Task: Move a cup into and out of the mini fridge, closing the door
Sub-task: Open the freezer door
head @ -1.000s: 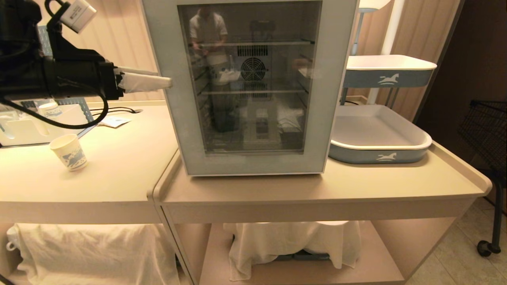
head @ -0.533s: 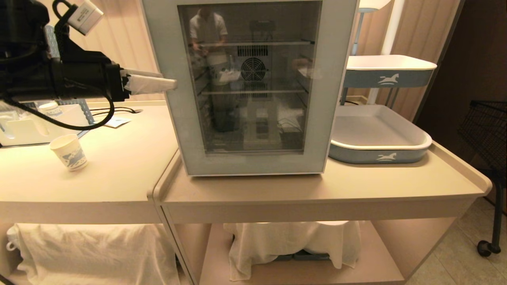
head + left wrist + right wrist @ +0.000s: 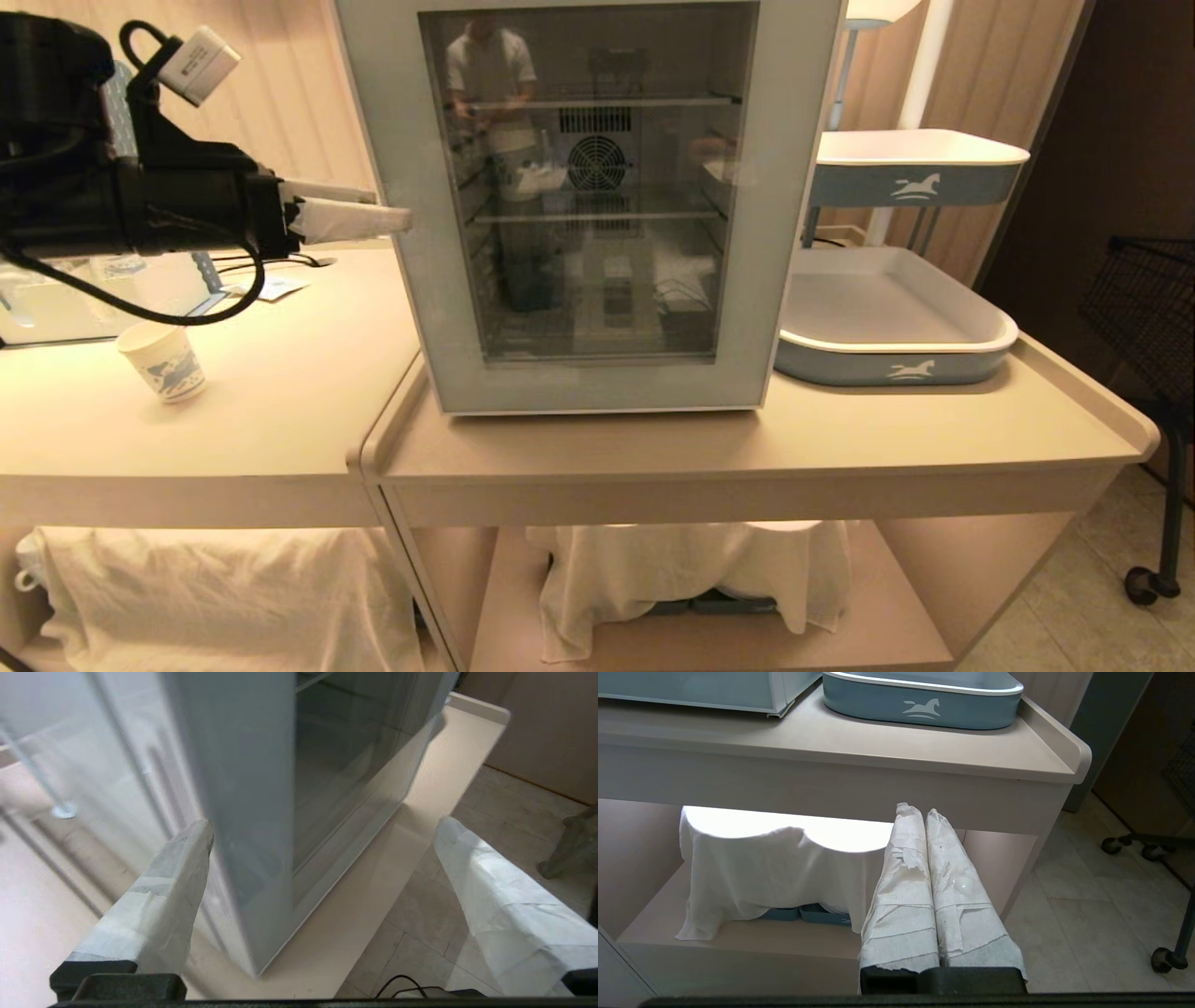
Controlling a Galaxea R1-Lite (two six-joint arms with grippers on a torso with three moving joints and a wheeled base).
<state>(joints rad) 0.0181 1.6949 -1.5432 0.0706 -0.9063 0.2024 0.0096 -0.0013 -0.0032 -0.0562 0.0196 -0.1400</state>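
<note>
Left gripper [image 3: 373, 210] level, fingers spread wide, empty, at the closed door [image 3: 597, 205] edge of the mini fridge [image 3: 243, 788].
Cup [image 3: 163, 362] upright on beige counter [image 3: 299, 373] left of fridge; right gripper [image 3: 920, 812] fingers pressed together, low by the counter.

We see the mini fridge [image 3: 597, 205], white and boxy, upright on the beige counter [image 3: 747, 448], wire shelves and a round rear fan visible inside. The door [image 3: 794, 187], dark tinted glass in a wide pale grey-white frame, sits flush against the fridge front. We see the cup [image 3: 164, 362], small white paper with a blue print, upright on the counter well to the fridge's left, apart from it.
</note>
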